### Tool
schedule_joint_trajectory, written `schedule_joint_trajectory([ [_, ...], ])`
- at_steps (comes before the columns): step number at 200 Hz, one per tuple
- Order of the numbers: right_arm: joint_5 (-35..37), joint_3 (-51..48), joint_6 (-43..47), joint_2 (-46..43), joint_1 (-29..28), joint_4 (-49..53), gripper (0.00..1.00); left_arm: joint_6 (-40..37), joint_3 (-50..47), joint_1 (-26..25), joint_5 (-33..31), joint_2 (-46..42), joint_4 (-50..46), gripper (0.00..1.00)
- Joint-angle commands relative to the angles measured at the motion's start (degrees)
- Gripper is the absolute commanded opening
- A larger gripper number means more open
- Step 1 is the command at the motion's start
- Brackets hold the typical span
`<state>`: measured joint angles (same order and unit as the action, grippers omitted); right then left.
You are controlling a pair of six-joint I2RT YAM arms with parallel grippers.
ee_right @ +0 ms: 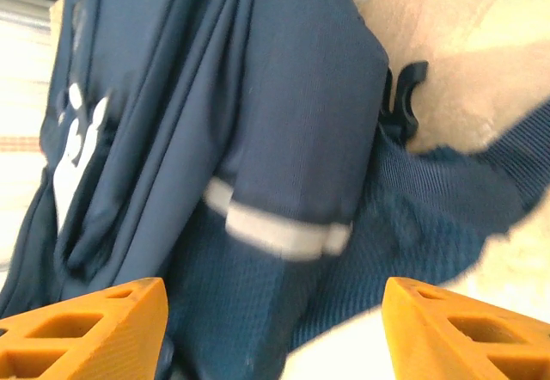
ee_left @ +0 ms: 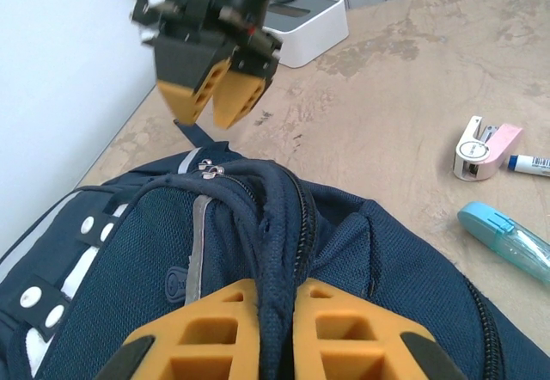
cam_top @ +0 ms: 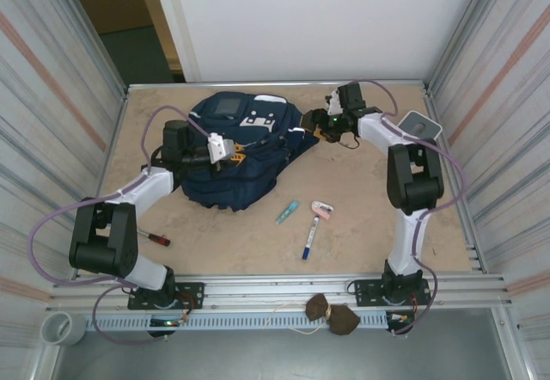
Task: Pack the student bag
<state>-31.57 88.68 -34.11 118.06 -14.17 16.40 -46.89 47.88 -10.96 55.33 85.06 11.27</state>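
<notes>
Navy bag (cam_top: 236, 156) lies flat on table (cam_top: 378, 217), betw. the 2 grippers. L gripper (ee_left: 275, 311) pinched tight on a fabric fold at bag's top. R gripper (ee_right: 275, 328) just beside bag, jaws wide, holding nothing. Pen (cam_top: 308, 241), stapler (cam_top: 321, 210), correction tape (cam_top: 288, 212) lie in front of bag, screwdriver (cam_top: 155, 238) front-left: none packed. Looks barely begun; can't tell if zip's open.

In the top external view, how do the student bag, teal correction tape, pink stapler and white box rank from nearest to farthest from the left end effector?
1. student bag, gripped by the left end effector.
2. teal correction tape, near side, right of the bag.
3. pink stapler, just right of the tape.
4. white box, far right edge.
</notes>
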Motion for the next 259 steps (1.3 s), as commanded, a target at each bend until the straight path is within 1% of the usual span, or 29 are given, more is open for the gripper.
schedule_joint_trajectory([
  [1,-0.35,7.07,-4.30,6.52,-2.01,-0.10,0.66,-0.21,1.97,-0.54,0.98,-1.67,-0.17,0.09],
  [10,-0.56,9.61,-4.17,8.74,-2.34,0.70,0.62,-0.30,1.94,-0.75,0.80,-1.48,-0.19,0.09],
  [17,-0.59,10.83,-4.21,9.91,-2.55,0.82,0.56,-0.30,1.98,-0.90,0.68,-1.31,-0.36,0.09],
  [24,0.20,11.36,-4.10,10.43,-2.50,1.08,0.45,-0.28,1.91,-1.00,0.53,-1.06,-0.45,0.10],
  [34,1.82,11.07,-3.55,10.06,-2.12,1.88,0.25,-0.38,1.91,-1.06,0.09,-0.65,-0.54,0.10],
  [37,2.43,10.70,-3.33,9.66,-1.90,2.10,0.20,-0.42,1.87,-1.08,-0.05,-0.53,-0.62,0.10],
  [39,2.63,10.53,-3.24,9.57,-1.82,2.21,0.20,-0.46,1.98,-1.01,-0.29,-0.47,-0.70,0.11],
  [41,3.25,9.83,-2.98,8.99,-1.51,2.38,0.16,-0.48,1.96,-1.06,-0.46,-0.39,-0.78,0.11],
  [43,3.66,9.44,-2.81,8.62,-1.37,2.44,0.14,-0.48,2.07,-1.08,-0.70,-0.28,-0.91,0.13],
  [53,5.93,5.87,-1.99,5.58,-0.42,2.11,0.06,-0.33,2.58,-1.08,-2.42,0.38,-2.00,0.19],
  [62,7.92,1.94,-1.31,2.14,0.37,1.22,0.02,-0.02,3.62,-1.21,-4.49,1.24,-3.51,0.21],
  [72,9.74,-2.15,-0.74,-1.52,1.09,0.32,0.00,0.78,5.28,-1.58,-7.99,2.54,-5.38,0.21],
  [94,14.13,-11.49,0.27,-10.28,1.54,-1.76,0.00,3.69,9.06,-2.48,-17.82,5.85,-9.21,0.23],
  [113,17.00,-20.01,-0.28,-17.05,1.13,-3.70,0.00,8.06,10.12,-2.49,-26.13,7.35,-8.62,0.27],
  [137,18.96,-29.86,-2.48,-23.56,-0.87,-6.79,0.00,15.25,9.95,-2.40,-35.52,7.19,-6.17,0.38],
  [156,18.51,-34.46,-2.37,-25.97,-5.48,-8.10,0.08,24.86,10.42,-2.23,-47.51,6.07,-6.00,0.48],
  [167,19.07,-35.32,-0.53,-27.24,-8.19,-7.07,0.16,31.39,11.40,-1.78,-53.07,4.86,-8.65,0.55],
  [183,22.16,-35.23,2.86,-30.05,-11.39,-4.05,0.28,39.62,11.93,-1.00,-54.59,2.39,-12.69,0.61],
  [196,24.01,-34.91,5.32,-33.12,-12.01,-2.78,0.37,45.16,10.82,-1.31,-52.80,-0.34,-14.02,0.62],
  [208,24.96,-34.31,7.21,-35.40,-11.93,-2.60,0.44,49.65,8.11,-3.12,-51.56,-3.24,-11.96,0.63],
  [220,25.03,-33.44,8.87,-36.69,-12.09,-3.56,0.47,53.31,5.46,-6.69,-55.37,-5.68,-9.67,0.65],
  [237,23.43,-32.55,10.11,-36.08,-12.28,-6.98,0.50,54.20,5.10,-12.30,-59.41,-6.75,-10.00,0.67],
  [250,22.29,-30.87,10.36,-33.03,-12.19,-9.44,0.52,53.24,6.24,-16.57,-63.08,-5.80,-10.91,0.70],
  [253,22.19,-30.49,10.33,-32.27,-12.19,-9.80,0.52,52.76,6.52,-17.50,-64.11,-5.45,-10.86,0.71],
  [259,22.09,-29.67,10.22,-30.92,-12.11,-10.25,0.53,51.90,7.12,-19.26,-66.31,-4.43,-10.81,0.78],
])
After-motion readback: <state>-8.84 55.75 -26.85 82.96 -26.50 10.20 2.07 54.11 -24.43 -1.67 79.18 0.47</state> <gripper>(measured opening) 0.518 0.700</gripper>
